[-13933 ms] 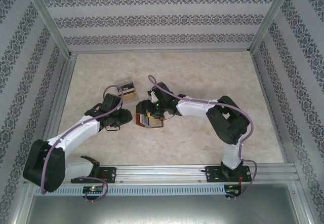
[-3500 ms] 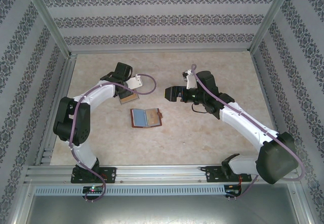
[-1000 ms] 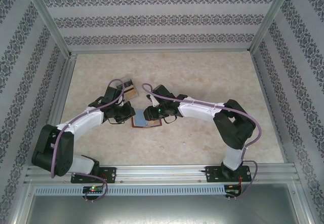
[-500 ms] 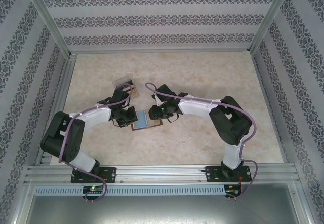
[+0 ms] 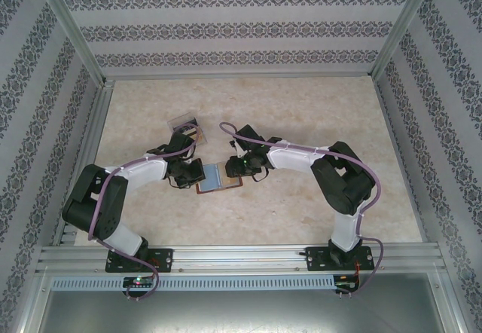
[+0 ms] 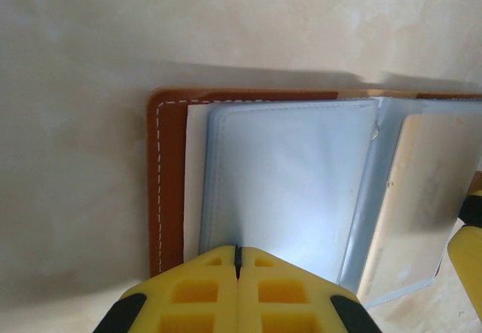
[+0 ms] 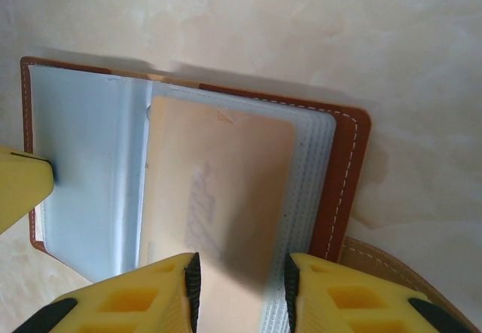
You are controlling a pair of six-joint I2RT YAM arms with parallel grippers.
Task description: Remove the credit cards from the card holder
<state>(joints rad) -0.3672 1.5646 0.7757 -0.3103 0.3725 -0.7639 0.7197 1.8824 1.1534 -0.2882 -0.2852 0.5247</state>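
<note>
The card holder (image 5: 219, 179) lies open on the table, brown outside (image 6: 167, 167) with blue-grey sleeves inside. My left gripper (image 6: 237, 248) is shut, and its tip presses on the left blue-grey panel (image 6: 286, 175). My right gripper (image 7: 241, 284) is open, its jaws standing over a pale beige card (image 7: 218, 190) in a raised clear sleeve on the holder's right half (image 7: 343, 175). In the top external view the left gripper (image 5: 197, 173) and the right gripper (image 5: 234, 169) meet over the holder from either side.
A small clear plastic box (image 5: 186, 129) with dark and gold contents stands just behind the left arm. A tan strap (image 7: 392, 273) of the holder sticks out at its right. Metal rails (image 5: 241, 256) border the table's near edge.
The left arm has moved its elbow away from the left wall while its tip stays on the holder. The right gripper has shifted slightly right; a blue-grey leaf now shows between them.
</note>
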